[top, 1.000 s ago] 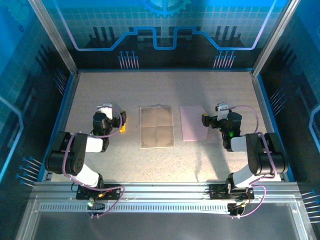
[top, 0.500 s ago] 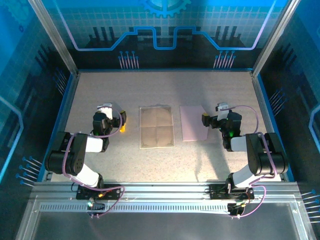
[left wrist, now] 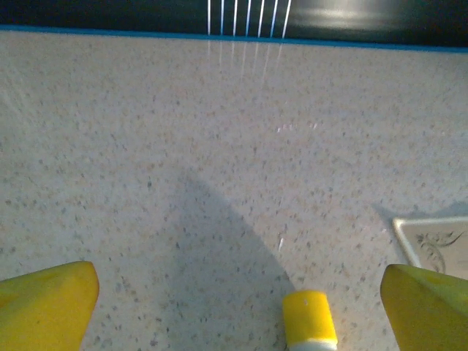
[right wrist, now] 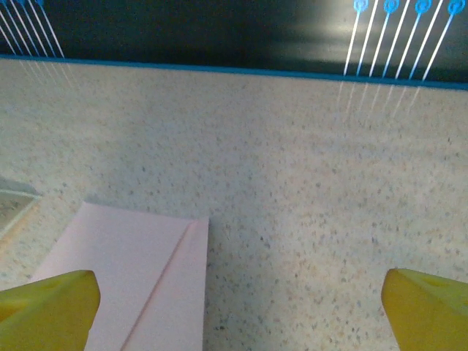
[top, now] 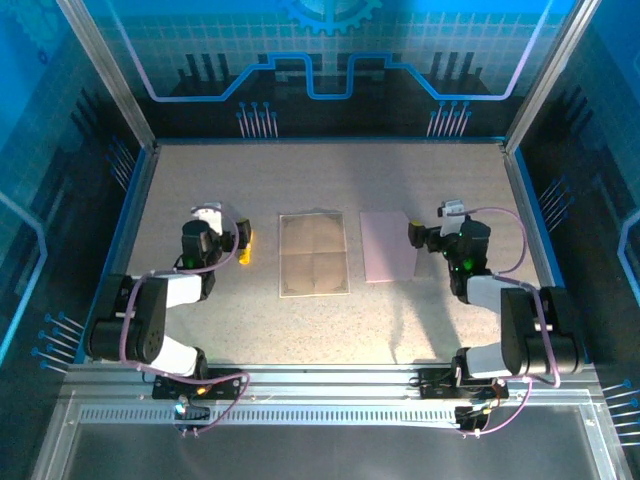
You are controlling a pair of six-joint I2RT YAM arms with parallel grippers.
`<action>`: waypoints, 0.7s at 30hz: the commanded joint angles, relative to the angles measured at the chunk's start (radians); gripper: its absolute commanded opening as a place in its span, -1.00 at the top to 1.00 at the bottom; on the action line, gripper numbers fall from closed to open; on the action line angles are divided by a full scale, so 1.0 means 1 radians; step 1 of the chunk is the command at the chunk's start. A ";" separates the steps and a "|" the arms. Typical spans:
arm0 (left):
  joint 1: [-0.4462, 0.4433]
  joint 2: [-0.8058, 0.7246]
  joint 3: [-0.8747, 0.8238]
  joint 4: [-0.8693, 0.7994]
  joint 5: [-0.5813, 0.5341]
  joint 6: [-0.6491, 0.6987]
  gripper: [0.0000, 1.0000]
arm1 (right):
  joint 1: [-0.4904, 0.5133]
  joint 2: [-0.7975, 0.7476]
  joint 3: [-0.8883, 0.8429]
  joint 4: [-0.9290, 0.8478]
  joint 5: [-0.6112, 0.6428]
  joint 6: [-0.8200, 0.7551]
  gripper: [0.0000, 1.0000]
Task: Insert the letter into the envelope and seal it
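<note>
The tan creased letter lies flat at the table's middle; its ornate corner peeks in at the right of the left wrist view. The pale pink envelope lies just right of it, its upper right corner low and left in the right wrist view. My left gripper stands open left of the letter, its yellow fingertips wide apart over bare table. My right gripper is open at the envelope's right edge, one fingertip over the pink paper.
A small yellow stick lies between the left gripper and the letter; its yellow cap shows low between the left fingers. Speckled table stretches to the blue-rimmed back wall.
The left gripper has hardly moved; the right gripper rose a little at the envelope's edge. Letter, envelope and stick have not moved.
</note>
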 commanded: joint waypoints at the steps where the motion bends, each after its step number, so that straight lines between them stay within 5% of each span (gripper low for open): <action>1: 0.007 -0.115 0.075 -0.158 0.013 -0.023 -0.99 | -0.014 -0.102 0.112 -0.257 -0.010 0.072 -0.99; 4: 0.007 -0.237 0.124 -0.225 0.040 -0.110 -0.99 | -0.007 -0.146 0.289 -0.593 0.010 0.156 -0.99; 8: 0.007 -0.327 0.334 -0.560 0.081 -0.272 -0.99 | 0.084 -0.161 0.480 -0.854 0.128 0.238 -0.99; 12: 0.023 -0.296 0.522 -0.834 0.240 -0.388 -0.99 | 0.274 -0.176 0.590 -0.958 0.226 0.234 -0.99; 16: 0.026 -0.234 0.597 -0.891 0.472 -0.389 -0.99 | 0.399 -0.152 0.638 -1.002 0.159 0.398 -0.99; 21: 0.024 -0.153 0.599 -0.888 0.544 -0.385 -0.99 | 0.562 -0.091 0.591 -0.959 0.118 0.602 -0.99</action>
